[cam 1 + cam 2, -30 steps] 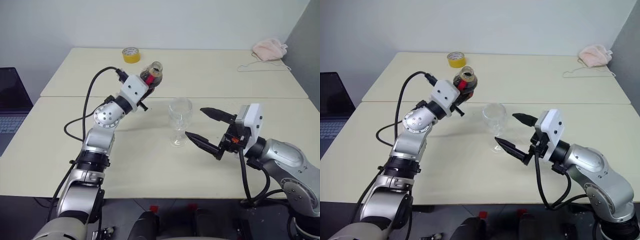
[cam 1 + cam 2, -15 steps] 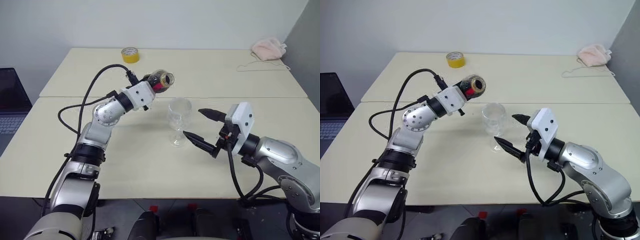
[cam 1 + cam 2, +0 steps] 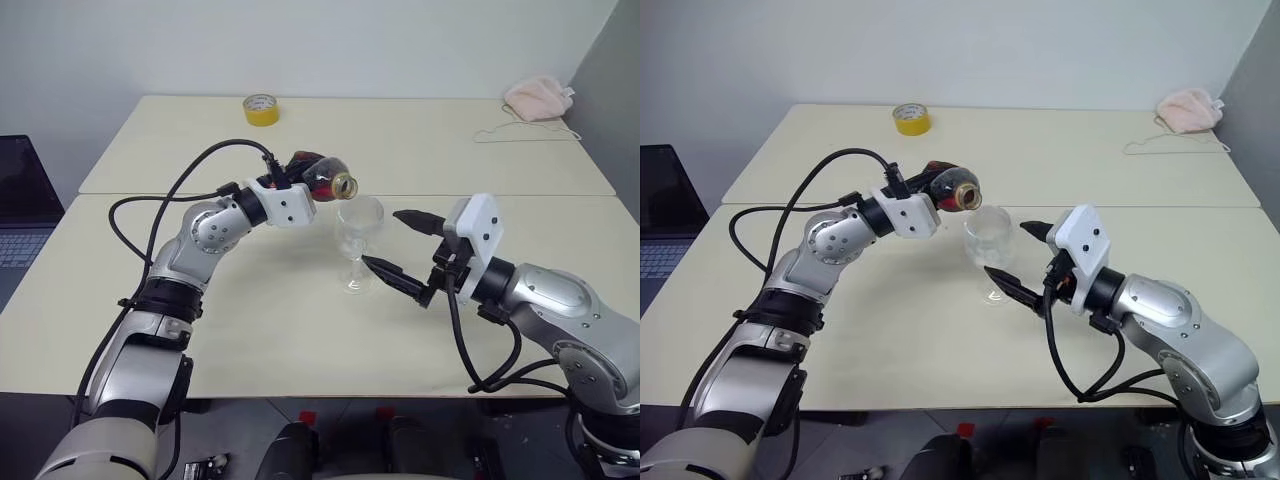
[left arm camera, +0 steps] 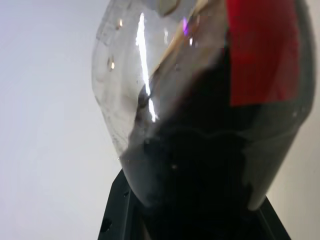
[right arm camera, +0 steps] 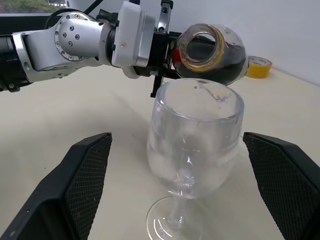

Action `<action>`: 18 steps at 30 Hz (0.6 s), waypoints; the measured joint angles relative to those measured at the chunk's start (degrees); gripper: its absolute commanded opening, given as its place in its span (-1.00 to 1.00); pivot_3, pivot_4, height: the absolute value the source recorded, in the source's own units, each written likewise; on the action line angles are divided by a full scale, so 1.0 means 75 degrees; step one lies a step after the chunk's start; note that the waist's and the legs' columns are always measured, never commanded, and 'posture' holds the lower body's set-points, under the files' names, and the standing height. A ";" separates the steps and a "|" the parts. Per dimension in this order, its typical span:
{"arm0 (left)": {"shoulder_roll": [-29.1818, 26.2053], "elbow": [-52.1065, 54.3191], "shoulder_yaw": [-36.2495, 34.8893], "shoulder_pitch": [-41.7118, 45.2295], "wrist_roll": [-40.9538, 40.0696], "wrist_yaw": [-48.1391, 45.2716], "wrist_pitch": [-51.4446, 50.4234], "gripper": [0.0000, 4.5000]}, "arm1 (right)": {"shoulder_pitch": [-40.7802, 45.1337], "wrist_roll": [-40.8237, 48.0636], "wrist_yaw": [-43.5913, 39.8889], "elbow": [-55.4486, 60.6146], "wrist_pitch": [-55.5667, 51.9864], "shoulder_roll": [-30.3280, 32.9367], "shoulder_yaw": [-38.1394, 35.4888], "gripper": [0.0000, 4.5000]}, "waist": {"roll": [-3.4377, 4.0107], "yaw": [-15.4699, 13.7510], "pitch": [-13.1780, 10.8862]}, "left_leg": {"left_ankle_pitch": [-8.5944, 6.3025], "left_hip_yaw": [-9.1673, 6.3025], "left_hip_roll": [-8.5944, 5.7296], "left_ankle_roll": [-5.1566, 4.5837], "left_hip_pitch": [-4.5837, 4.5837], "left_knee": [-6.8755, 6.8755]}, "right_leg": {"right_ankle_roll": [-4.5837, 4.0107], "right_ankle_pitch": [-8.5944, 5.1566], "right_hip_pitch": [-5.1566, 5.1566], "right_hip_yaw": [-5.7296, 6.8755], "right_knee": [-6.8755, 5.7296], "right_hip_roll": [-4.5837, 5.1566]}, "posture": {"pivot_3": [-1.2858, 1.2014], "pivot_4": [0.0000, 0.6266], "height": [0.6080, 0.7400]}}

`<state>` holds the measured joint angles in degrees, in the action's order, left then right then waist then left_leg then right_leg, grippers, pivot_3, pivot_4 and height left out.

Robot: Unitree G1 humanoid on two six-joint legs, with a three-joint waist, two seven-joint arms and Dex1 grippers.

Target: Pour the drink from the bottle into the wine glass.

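Clear bottle [image 3: 322, 178] tipped over wine glass [image 3: 358, 243]

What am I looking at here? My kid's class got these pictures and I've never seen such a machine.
It is a two-armed humanoid robot at a table. Two pictures come from its head camera; the others from cameras on each wrist. The left gripper is shut on a small bottle of dark drink, tipped with its open mouth over a wine glass standing on the table. The right gripper is open, a finger on each side of the glass, not touching. Farther back lie a yellow tape roll and a pink cloth.
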<state>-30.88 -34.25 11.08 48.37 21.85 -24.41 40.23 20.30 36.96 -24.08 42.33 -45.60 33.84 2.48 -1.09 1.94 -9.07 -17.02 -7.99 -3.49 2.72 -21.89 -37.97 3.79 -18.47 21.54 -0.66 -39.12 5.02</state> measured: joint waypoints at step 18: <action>-0.0295 -0.0407 0.0339 0.0650 0.1328 0.1358 0.0590 -0.65 | 0.0396 -0.0063 0.0127 -0.0007 -0.0397 -0.0075 0.0150 1.00 | 0.0000 0.0002 0.0000 | 0.0000 0.0006 -0.0002 0.0000 -0.0012 0.0000 | 0.0000 0.0000 0.0021 -0.0006 -0.0013 0.0000 | 0.03 -0.52 1.00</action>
<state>-33.09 -37.30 13.62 53.24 31.81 -14.22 44.66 23.27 36.49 -23.13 42.27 -48.57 33.27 3.61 -1.08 1.95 -9.06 -17.02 -7.94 -3.51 2.72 -21.98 -37.98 3.79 -18.47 21.70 -0.71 -39.22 5.02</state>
